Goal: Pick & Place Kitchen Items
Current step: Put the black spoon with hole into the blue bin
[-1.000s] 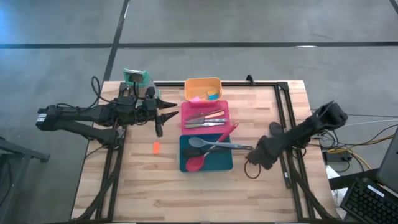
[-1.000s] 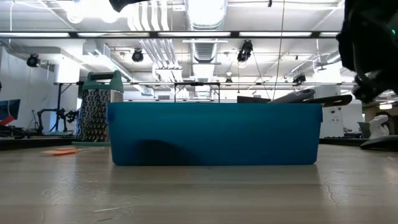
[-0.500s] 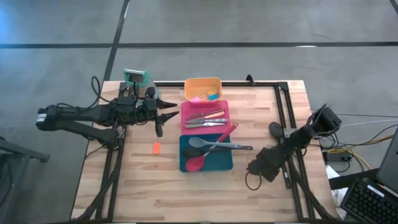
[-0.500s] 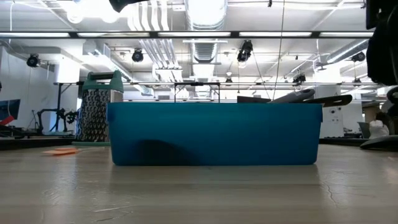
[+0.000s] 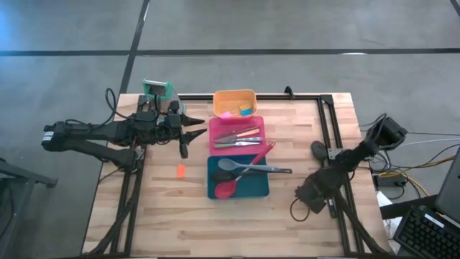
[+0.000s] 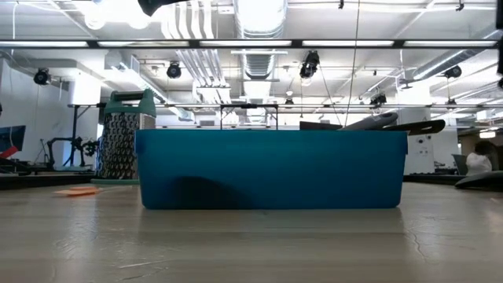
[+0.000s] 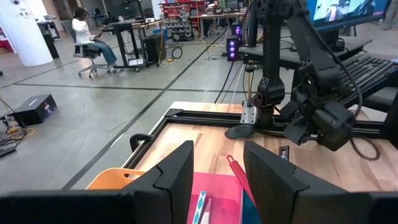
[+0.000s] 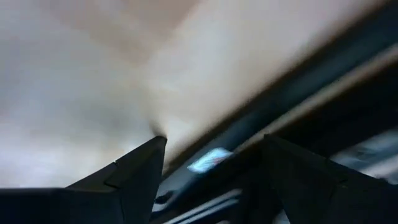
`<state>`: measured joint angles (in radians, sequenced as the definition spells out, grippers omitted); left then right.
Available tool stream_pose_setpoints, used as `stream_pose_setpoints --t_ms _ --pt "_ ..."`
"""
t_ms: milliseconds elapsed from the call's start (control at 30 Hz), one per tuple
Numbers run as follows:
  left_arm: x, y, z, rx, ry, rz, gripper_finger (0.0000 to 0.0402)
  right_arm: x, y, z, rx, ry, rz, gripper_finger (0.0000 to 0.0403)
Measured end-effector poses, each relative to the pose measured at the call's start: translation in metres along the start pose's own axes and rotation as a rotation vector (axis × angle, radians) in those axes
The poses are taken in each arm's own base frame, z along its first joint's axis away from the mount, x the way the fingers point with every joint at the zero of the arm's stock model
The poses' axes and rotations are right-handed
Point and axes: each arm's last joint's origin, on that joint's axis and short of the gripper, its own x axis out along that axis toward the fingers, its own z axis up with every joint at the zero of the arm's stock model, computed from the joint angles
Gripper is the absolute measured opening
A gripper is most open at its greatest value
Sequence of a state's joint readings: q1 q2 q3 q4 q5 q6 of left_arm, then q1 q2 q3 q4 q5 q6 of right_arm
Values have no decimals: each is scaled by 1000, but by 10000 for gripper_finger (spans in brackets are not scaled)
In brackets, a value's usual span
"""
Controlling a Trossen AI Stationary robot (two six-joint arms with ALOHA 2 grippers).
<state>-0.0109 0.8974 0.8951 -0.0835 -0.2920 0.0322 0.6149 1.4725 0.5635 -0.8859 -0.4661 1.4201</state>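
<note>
Teal tray (image 5: 238, 186) holds the red, grey and black long spoons (image 5: 243, 171); my right gripper (image 5: 310, 198) is low over the table by the right-hand frame rail, fingers apart and empty, my left gripper (image 5: 188, 131) partly open by the pink tray (image 5: 236, 134).

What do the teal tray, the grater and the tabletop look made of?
Teal tray: probably plastic, with a uniform opaque colour and a smooth matte wall. Grater: seemingly metal, a grey perforated body with a green top, likely plastic. Table: wood, pale butcher-block strips with visible grain and a light sheen in the low view.
</note>
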Motion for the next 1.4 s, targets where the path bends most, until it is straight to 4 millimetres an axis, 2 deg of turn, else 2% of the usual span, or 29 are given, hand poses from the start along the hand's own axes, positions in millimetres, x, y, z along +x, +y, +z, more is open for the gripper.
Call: stream_pose_setpoints --t_ms 233,400,633,733,900,1233,1400 --pt "0 0 0 0 0 -6 145 4 -8 0 9 -7 231 279" --pt "0 0 0 0 0 -6 145 -1 -9 -2 19 -47 310 269" --pt "0 0 0 0 0 -6 145 -20 9 -3 -57 -259 427 252" --pt "0 0 0 0 0 -6 145 -24 8 -2 -10 -340 372 244" --pt "0 0 0 -5 0 -6 145 -26 -6 0 113 -432 229 230" --pt "0 -1 0 -31 4 -20 145 -32 -9 7 133 -463 223 238" --pt "0 -1 -1 -30 12 -21 145 -49 -2 0 65 -477 295 253"
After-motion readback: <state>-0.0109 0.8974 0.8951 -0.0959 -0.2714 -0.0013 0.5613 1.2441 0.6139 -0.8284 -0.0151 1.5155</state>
